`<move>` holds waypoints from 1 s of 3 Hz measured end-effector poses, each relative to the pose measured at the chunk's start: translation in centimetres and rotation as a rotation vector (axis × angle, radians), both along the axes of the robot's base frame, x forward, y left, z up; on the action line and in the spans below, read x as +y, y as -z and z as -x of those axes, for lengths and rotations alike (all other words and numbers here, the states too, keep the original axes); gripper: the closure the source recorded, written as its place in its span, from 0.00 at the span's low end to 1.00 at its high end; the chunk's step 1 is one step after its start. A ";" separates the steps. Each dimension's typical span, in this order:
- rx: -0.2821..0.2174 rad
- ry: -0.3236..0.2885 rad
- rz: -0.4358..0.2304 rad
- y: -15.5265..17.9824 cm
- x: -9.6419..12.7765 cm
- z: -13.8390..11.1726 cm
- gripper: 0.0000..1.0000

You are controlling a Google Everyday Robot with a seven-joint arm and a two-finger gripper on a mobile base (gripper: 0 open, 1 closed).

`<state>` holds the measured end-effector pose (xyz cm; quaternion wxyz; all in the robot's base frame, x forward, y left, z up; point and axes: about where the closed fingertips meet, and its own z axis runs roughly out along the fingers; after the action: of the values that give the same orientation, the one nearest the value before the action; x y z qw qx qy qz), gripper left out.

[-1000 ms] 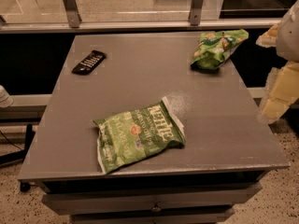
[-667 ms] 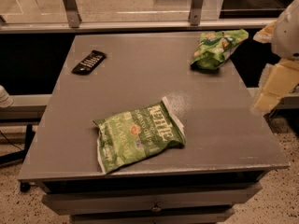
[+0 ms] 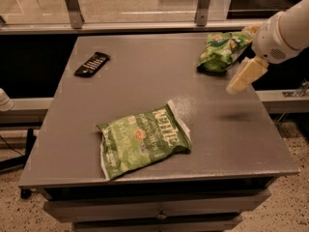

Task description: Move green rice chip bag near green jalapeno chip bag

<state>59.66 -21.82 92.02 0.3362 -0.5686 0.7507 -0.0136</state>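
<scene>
The green rice chip bag (image 3: 219, 52) lies crumpled at the far right of the grey table (image 3: 145, 81), bright green with pale chip pictures. The green jalapeno chip bag (image 3: 142, 141), larger and pale green with "KETTLE" lettering, lies flat near the table's front edge. My gripper (image 3: 245, 75), cream-coloured on a white arm, hangs above the table's right side, just right of and slightly in front of the rice chip bag, not touching it.
A black remote-like object (image 3: 91, 64) lies at the table's far left. A metal rail with posts (image 3: 72, 6) runs behind the table. Drawers (image 3: 154, 209) are below the front edge. A dark gap lies right of the table.
My arm has moved left and inward from the right edge, bringing the gripper over the table close to the rice chip bag. The bags and the remote have not moved.
</scene>
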 end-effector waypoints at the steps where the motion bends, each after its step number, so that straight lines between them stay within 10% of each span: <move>1: -0.118 0.026 -0.081 0.0 0.6 -6.0 0.00; 3: -0.199 0.055 -0.122 1.0 1.0 -12.2 0.00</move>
<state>71.90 -20.83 90.97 0.4427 -0.5219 0.7284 -0.0335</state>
